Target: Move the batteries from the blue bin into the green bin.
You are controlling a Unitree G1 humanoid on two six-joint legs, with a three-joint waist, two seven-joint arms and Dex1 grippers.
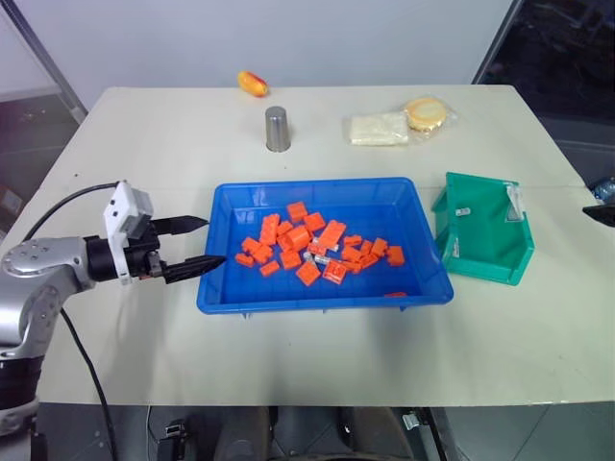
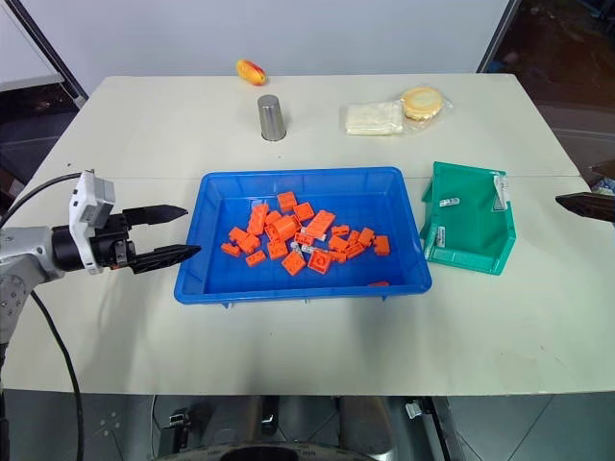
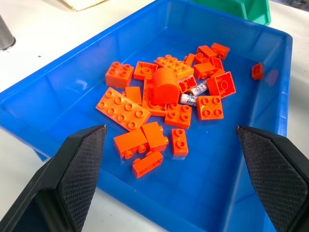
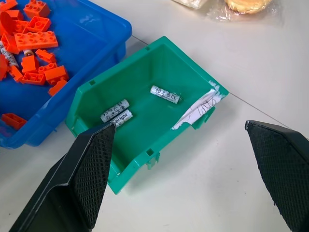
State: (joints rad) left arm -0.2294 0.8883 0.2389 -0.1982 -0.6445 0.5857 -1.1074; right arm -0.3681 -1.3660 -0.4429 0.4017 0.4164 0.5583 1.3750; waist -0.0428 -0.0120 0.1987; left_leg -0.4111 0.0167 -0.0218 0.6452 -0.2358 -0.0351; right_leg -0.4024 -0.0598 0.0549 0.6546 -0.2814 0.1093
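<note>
While both grippers, L (image 1: 197, 244) & R (image 4: 181, 179), gape empty, hover ready: silvery batteries (image 3: 194, 94) left among orange blocks (image 3: 164, 84) in shallow blue plastic bin (image 1: 327, 297); three in teal-green bin (image 4: 166, 58).

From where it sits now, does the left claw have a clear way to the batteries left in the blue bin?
Probably yes. The left claw is open at the blue bin's near wall, but the batteries lie wedged among orange blocks, which may crowd the grasp.
</note>
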